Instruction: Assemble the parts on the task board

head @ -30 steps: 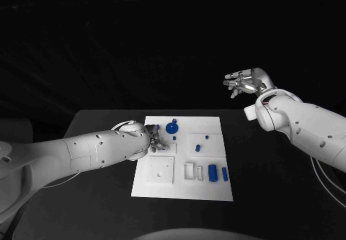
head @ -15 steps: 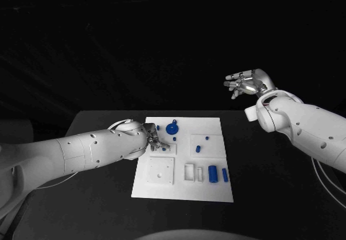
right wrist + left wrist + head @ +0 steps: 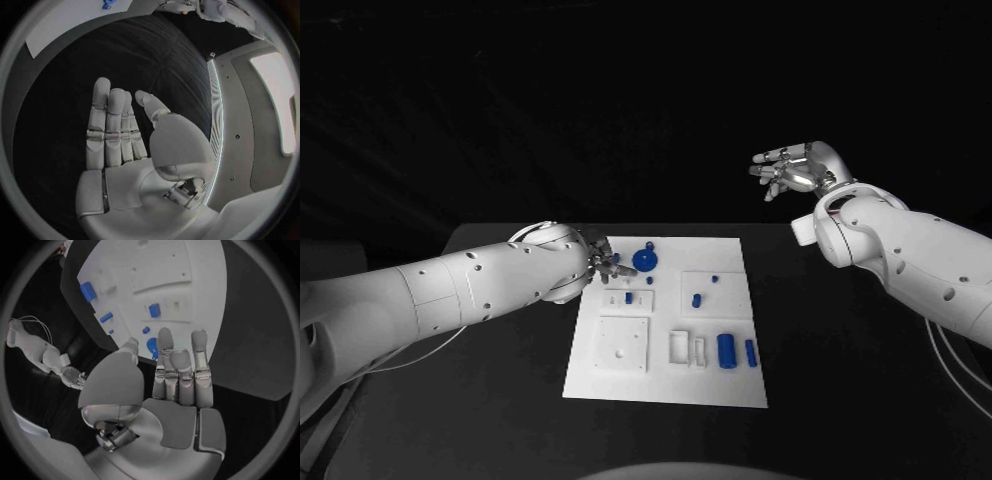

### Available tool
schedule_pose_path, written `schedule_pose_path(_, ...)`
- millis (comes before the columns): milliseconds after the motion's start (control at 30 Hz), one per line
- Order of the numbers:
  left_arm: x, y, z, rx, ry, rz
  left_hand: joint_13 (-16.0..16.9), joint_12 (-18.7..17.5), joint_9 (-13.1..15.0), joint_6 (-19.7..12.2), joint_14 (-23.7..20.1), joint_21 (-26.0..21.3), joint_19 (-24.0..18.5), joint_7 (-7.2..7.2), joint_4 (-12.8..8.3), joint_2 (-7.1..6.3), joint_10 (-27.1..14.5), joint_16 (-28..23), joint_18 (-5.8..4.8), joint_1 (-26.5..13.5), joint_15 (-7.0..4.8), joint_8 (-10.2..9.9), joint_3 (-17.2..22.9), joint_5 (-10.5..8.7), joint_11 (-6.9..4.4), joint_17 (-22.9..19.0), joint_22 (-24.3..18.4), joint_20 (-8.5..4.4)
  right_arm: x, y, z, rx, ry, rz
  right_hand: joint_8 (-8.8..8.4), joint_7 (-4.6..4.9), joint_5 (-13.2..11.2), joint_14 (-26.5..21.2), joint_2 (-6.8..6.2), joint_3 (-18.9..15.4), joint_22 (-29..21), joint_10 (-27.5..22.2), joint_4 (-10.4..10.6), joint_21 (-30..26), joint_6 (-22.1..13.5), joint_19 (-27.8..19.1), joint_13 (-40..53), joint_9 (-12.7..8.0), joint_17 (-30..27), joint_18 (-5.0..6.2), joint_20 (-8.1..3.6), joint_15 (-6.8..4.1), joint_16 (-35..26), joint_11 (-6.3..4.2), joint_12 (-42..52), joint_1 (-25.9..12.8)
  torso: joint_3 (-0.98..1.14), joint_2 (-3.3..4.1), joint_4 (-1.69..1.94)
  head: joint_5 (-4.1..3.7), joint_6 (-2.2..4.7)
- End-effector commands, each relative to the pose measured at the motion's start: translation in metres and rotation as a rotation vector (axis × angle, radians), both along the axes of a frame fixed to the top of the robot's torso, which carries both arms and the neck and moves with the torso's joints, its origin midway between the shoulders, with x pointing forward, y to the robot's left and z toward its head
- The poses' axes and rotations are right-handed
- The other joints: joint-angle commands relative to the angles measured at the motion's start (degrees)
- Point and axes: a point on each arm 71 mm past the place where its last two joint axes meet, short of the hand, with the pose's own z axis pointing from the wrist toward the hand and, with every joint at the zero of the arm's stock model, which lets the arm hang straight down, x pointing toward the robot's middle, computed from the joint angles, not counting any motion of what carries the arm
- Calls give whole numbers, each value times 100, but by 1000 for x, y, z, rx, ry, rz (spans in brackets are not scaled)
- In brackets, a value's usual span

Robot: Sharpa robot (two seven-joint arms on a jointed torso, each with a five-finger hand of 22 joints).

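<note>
The white task board (image 3: 661, 375) lies in the middle of the black table. On it are a round blue part (image 3: 645, 259), a small blue peg (image 3: 629, 297) standing in a square block, four more small pegs (image 3: 695, 299), and two blue cylinders (image 3: 726, 347) near the right edge. My left hand (image 3: 603, 265) hovers at the board's far left side, beside the round part. Its fingers (image 3: 180, 365) are stretched out and hold nothing. My right hand (image 3: 790, 168) is raised high beyond the table's back right, and its fingers (image 3: 112, 127) are straight and empty.
A raised white square plate (image 3: 623, 343) and two narrow slots (image 3: 687, 346) sit on the board's near half. The left wrist view shows the board (image 3: 187, 270) past the fingertips and my right arm (image 3: 44, 352) far off. Bare black table surrounds the board.
My left hand has drawn back from the square block toward the board's far left edge, uncovering the small blue peg standing there. The right hand has barely moved.
</note>
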Motion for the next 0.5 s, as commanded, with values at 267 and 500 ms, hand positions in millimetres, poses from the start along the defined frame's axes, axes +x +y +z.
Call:
schedule_pose_path(267, 24, 18, 9, -34, 11, 68, -214, -140, -1157, -182, -82, -140, -14, 64, -758, 604, -91, -43, 0, 359, 80, -3, -395, 983, 64, -43, 99, 89, -1, -1, 1, -1, -3, 11, -20, 8, 20, 41, -26, 16, -14, -30, 48, 40, -40, 152, -13, -6, 2, -41, -9, -9, -21, 22, -16, 2, -10, 29, -16, -1, 85)
schedule_pose_path(500, 43, 25, 11, -11, 26, 88, -241, -115, -1579, -244, -90, -165, -3, 106, -824, 639, -99, -35, 5, 321, 91, -5, -468, 901, 84, -49, 105, 100, -2, 0, 3, -1, -6, 13, -20, 10, 23, 44, -32, 32, -14, -26, 43, 50, -42, 153, -17, -6, 4, -41, -11, -10, -18, 21, -15, 7, -22, 119, -59, 28, 175)
